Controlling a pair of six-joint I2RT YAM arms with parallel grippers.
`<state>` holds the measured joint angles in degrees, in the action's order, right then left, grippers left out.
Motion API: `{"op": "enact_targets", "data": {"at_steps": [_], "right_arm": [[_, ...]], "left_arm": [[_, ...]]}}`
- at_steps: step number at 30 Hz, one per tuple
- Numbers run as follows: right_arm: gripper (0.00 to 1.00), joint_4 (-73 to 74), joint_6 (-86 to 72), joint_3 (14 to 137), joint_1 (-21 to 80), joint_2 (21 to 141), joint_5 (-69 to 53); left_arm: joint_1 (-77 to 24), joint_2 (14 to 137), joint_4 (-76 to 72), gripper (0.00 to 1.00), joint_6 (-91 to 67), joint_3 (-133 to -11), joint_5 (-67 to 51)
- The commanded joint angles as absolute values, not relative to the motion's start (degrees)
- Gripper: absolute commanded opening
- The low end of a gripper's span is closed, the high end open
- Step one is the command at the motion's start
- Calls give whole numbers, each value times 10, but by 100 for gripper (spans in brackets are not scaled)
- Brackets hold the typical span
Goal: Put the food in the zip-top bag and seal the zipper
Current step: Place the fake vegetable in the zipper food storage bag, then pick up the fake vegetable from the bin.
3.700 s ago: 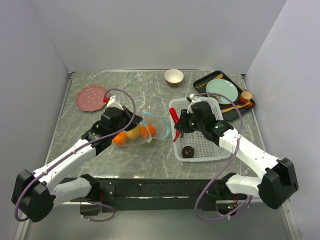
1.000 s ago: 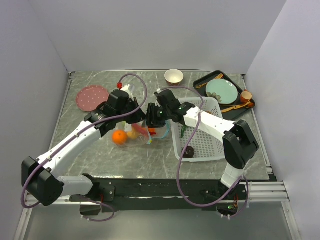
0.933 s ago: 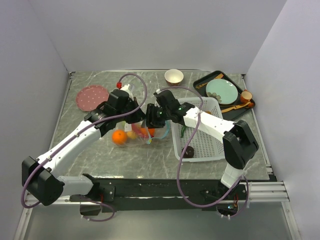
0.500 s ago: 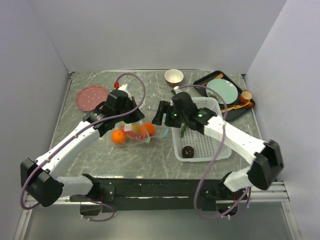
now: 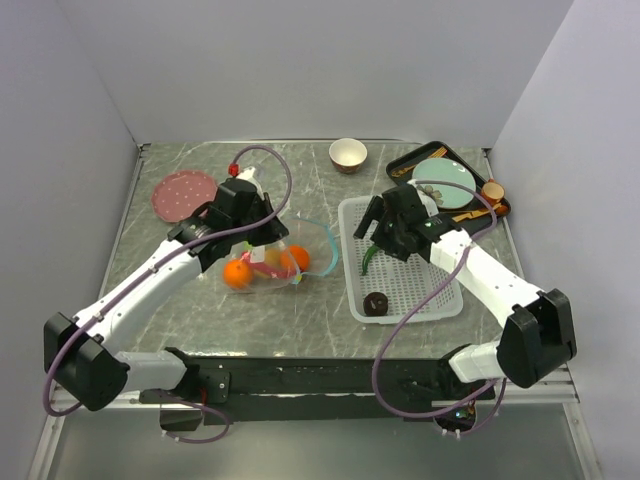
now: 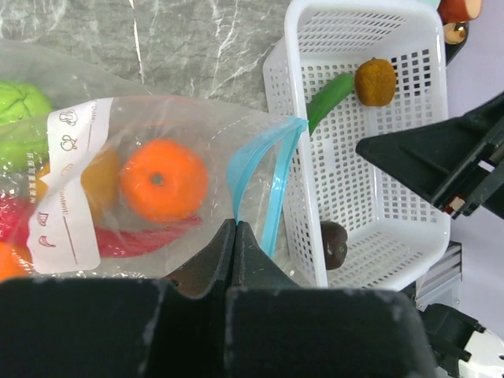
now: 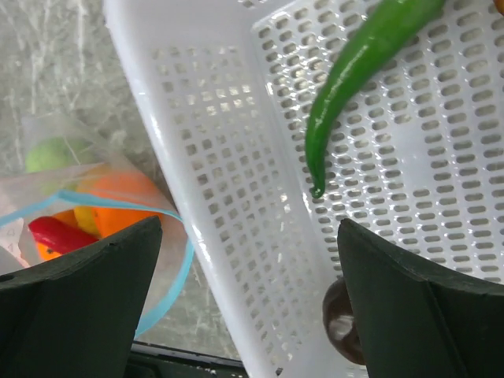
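Desk-top sorting in progress: the left gripper (image 6: pixel 235 230), its jaws pressed together, is pinching the clear film of the zip-top bag (image 6: pixel 197 134) right beside the zipper (image 6: pixel 268 169). The zipper's teal strip is arching open toward the white basket (image 5: pixel 352 290), which sits at the bag's 3 o'clock in the overhead view. Inside the bag, an orange (image 6: pixel 161 179), a red chili (image 6: pixel 146 239), a yellow-orange fruit (image 6: pixel 98 185) and a green round fruit (image 6: pixel 20 118) are sitting around the white label (image 6: pixel 67 185). A second orange (image 5: pixel 238 274) is showing at the bag's 8 o'clock corner. The right gripper (image 7: pixel 248 228), jaws spread wide and holding nothing, is hovering over the basket above a green chili (image 7: pixel 354 79). A brown kiwi (image 6: pixel 374 81) is lying just beside one end of that chili, and a dark brown donut-like piece (image 5: pixel 376 304) is resting near the basket's 6 o'clock wall. On the marbled desk (image 5: pixel 300 180), a tan bowl (image 5: pixel 347 154) is standing at 12 o'clock. A pink plate (image 5: pixel 184 193) is lying at 10 o'clock, and a black tray (image 5: pixel 397 167) carrying a teal plate (image 5: pixel 445 182) is sitting at 2 o'clock.
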<state>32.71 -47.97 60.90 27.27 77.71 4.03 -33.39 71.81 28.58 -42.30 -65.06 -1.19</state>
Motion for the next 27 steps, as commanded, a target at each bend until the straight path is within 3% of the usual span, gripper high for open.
{"op": "enact_targets", "data": {"at_steps": [1,9,13,18,27], "right_arm": [[100,294,-449,610,276,753,58],[100,312,-393,620,265,809,52],[100,250,-387,578,264,773,61],[100,293,-389,635,258,834,59],[86,259,-420,615,258,872,31]], "left_arm": [[-331,725,277,1,-408,-679,-8],[-330,758,253,1,-405,-691,-38],[-330,757,260,1,-394,-695,-31],[-326,753,265,1,-388,-691,-27],[-309,760,272,1,-376,-703,-44]]}}
